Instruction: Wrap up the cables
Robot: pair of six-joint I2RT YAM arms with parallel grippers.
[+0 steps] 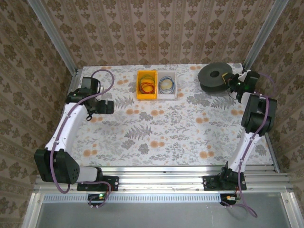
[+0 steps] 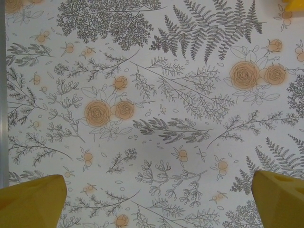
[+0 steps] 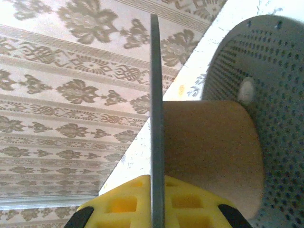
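Shows right gripper [image 3: 156,192] closed, by appearance, on the thin flange of the black spool [image 1: 209,80] at 2 o'clock of the table [image 1: 156,128]. Shows left gripper [image 1: 105,107] spread wide, holding nothing, at 10 o'clock. Could let the spool twist or slip, being pinched by one narrow edge only. Finds blue cable [image 1: 167,85] coiled in white bin [image 1: 167,97] at 12 o'clock; red cable [image 1: 147,87] in orange bin [image 1: 138,85] just at its 9 o'clock.
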